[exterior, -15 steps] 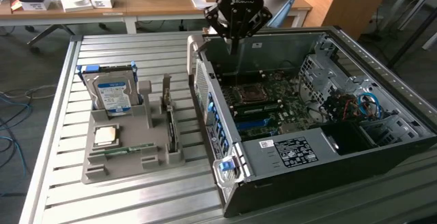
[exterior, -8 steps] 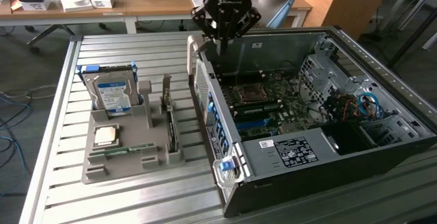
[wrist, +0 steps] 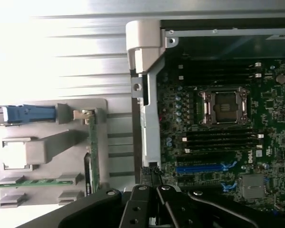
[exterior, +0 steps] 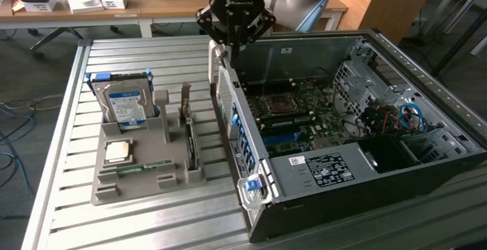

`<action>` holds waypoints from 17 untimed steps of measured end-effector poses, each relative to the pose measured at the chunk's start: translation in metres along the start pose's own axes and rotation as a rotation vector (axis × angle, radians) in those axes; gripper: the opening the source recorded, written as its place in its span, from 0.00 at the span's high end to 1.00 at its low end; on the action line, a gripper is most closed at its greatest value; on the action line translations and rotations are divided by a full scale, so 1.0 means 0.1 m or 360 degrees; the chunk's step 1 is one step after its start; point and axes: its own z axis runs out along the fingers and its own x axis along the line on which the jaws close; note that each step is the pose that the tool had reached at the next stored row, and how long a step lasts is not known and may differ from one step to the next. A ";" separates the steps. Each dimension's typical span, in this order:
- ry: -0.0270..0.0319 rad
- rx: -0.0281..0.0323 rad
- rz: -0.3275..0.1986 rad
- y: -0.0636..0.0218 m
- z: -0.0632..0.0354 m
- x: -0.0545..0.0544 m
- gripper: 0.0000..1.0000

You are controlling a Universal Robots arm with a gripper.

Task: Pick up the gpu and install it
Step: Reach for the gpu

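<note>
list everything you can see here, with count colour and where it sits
table: 1, silver, slatted, under everything
computer case: 1, black and grey, side open, on the exterior view's right of the table
motherboard: 1, green, inside the case
holder: 1, grey, on the table at the exterior view's left of the case
hard drive: 1, silver with blue-white label, upright at the holder's far end
processor chip: 1, silver, flat in the holder
memory stick: 1, green, on edge near the holder's front
gpu: 1, dark with greenish edge, on edge in the holder's slot nearest the case
pincer: 1, black, shut, empty, above the case's far rim
</note>
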 end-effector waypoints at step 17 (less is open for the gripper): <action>-0.00001 0.00001 0.0000 -0.039 0.007 0.56 0.89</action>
